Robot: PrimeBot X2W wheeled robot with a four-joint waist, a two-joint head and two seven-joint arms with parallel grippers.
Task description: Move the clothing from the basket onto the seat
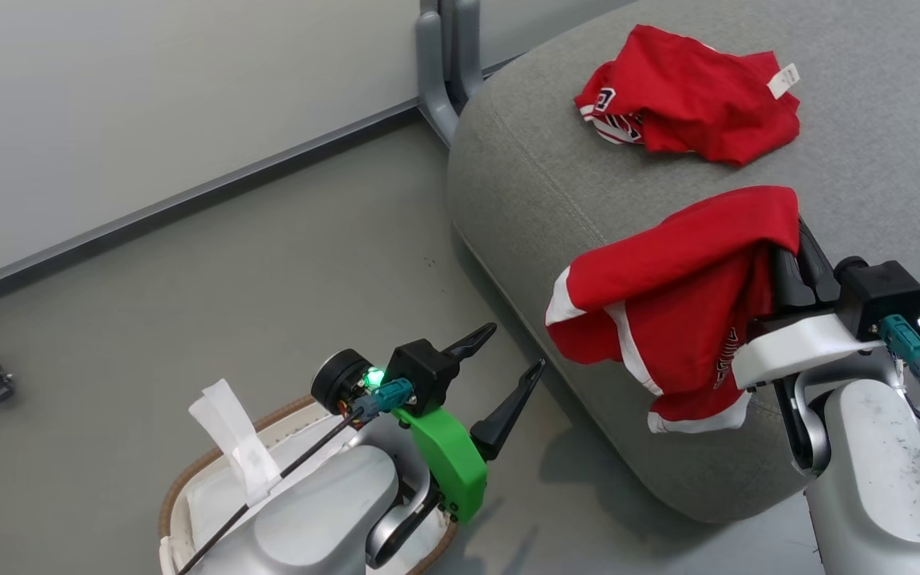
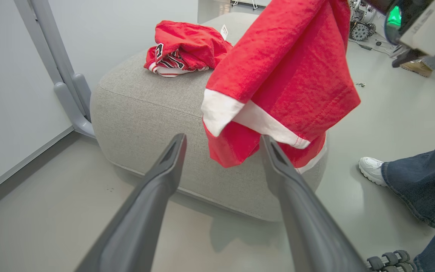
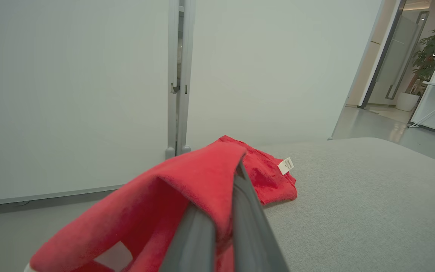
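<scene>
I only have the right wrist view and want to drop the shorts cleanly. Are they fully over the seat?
Observer: No. The shorts hang at the seat's near edge, with the hem dangling in front of its side.
Operator: Is the left gripper in the way?
Observer: No. The left gripper is open and holds nothing. It is low by the basket, apart from the shorts.
Operator: Anything to fetch from the basket?
Observer: The part I can see holds a white liner. The left arm covers the rest.
</scene>
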